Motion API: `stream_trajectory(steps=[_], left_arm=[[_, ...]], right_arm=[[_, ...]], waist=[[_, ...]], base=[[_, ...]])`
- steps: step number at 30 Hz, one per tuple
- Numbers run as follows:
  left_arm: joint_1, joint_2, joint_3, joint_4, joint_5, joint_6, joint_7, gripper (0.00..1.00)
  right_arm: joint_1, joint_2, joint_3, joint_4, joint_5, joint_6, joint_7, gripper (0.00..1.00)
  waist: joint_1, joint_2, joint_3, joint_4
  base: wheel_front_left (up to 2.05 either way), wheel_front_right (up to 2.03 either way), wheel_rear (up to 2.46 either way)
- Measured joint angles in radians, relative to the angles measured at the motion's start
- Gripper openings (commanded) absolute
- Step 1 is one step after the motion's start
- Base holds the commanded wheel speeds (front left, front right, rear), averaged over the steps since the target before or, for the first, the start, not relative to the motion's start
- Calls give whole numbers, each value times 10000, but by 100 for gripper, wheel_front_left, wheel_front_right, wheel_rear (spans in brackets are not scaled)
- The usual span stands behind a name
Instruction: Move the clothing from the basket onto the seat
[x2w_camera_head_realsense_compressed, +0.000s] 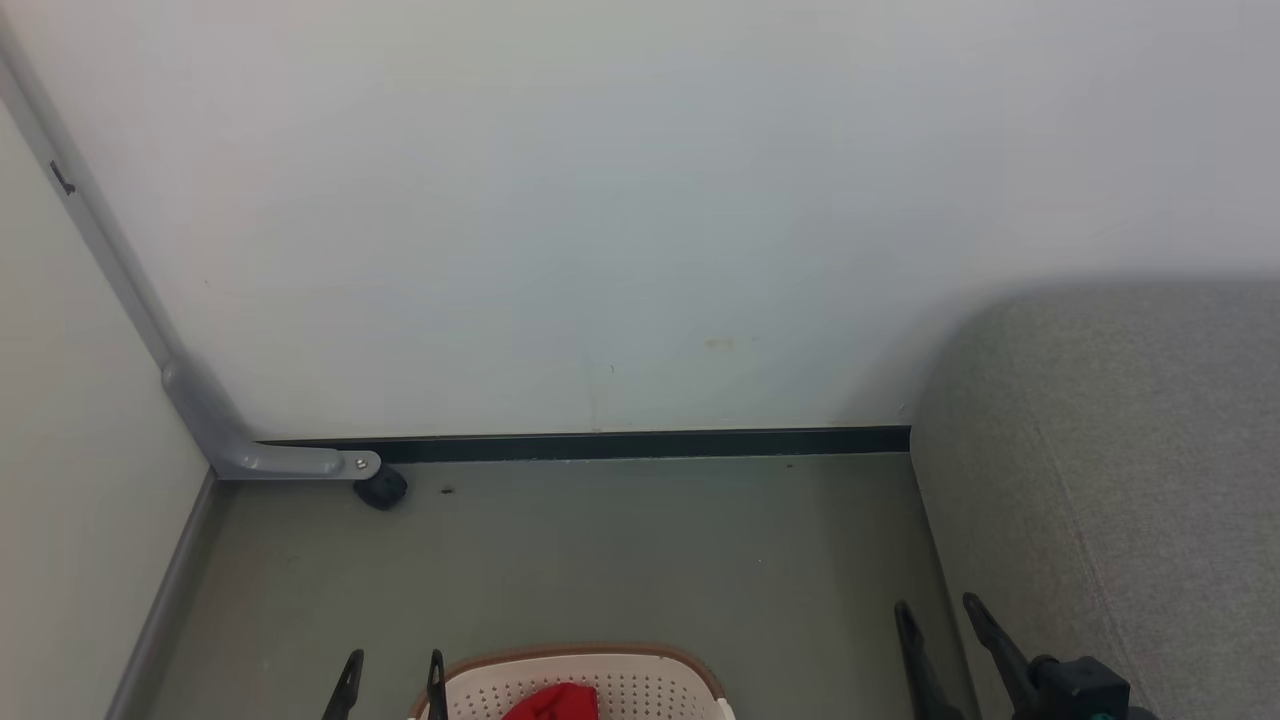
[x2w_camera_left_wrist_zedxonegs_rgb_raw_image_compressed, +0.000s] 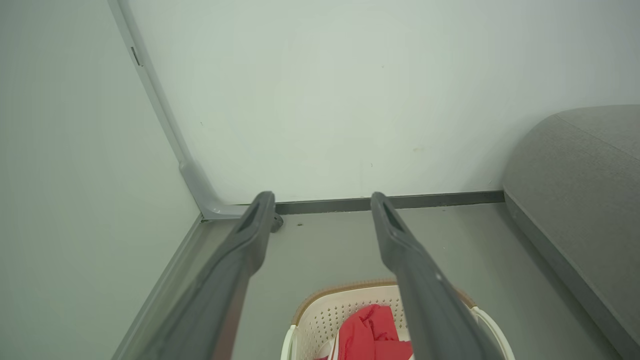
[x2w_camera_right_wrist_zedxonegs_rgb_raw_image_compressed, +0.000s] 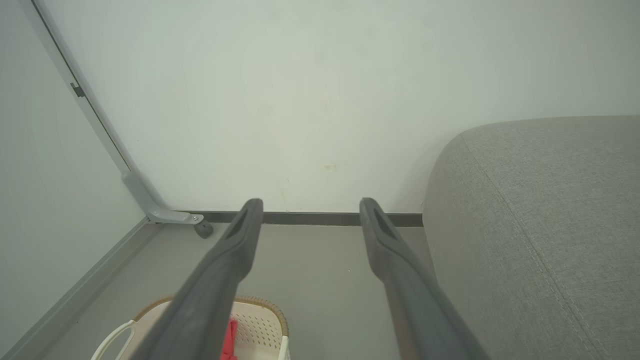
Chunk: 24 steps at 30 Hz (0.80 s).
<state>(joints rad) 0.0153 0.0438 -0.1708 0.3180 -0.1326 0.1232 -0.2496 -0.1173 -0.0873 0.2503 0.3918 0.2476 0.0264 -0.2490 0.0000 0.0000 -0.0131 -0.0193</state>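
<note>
The cream-white basket (x2w_camera_head_realsense_compressed: 620, 685) with a brown rim stands on the floor at the bottom centre of the head view, with red clothing (x2w_camera_head_realsense_compressed: 552, 703) bunched inside. The left wrist view shows the basket (x2w_camera_left_wrist_zedxonegs_rgb_raw_image_compressed: 330, 312) and the clothing (x2w_camera_left_wrist_zedxonegs_rgb_raw_image_compressed: 370, 330) below my fingers. My left gripper (x2w_camera_head_realsense_compressed: 394, 663) hangs open just left of the basket, nothing between its fingers. My right gripper (x2w_camera_head_realsense_compressed: 936, 612) is open too, at the left edge of the grey seat (x2w_camera_head_realsense_compressed: 1110, 460). The seat (x2w_camera_right_wrist_zedxonegs_rgb_raw_image_compressed: 540, 215) fills the right of the right wrist view, with the basket (x2w_camera_right_wrist_zedxonegs_rgb_raw_image_compressed: 260, 320) at its lower left.
A white wall with a dark baseboard (x2w_camera_head_realsense_compressed: 640, 443) closes off the back. At the left corner, a grey panel bracket (x2w_camera_head_realsense_compressed: 290, 460) rests on a small black caster (x2w_camera_head_realsense_compressed: 381, 489). Grey floor (x2w_camera_head_realsense_compressed: 640, 560) runs between the basket and the wall.
</note>
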Motion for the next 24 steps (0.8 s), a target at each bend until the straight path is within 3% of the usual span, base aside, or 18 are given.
stream_trajectory(steps=[6, 24], left_arm=[[-149, 0, 8, 274, -646, 0, 0, 100], [-274, 0, -171, 725, -675, 0, 0, 100]], right_arm=[[-21, 23, 15, 182, -4, 2, 0, 100], [-172, 56, 59, 497, -15, 92, 0, 100]], waist=[[0, 0, -7, -42], [0, 0, -145, -65]], base=[[0, 0, 0], [0, 0, 0]])
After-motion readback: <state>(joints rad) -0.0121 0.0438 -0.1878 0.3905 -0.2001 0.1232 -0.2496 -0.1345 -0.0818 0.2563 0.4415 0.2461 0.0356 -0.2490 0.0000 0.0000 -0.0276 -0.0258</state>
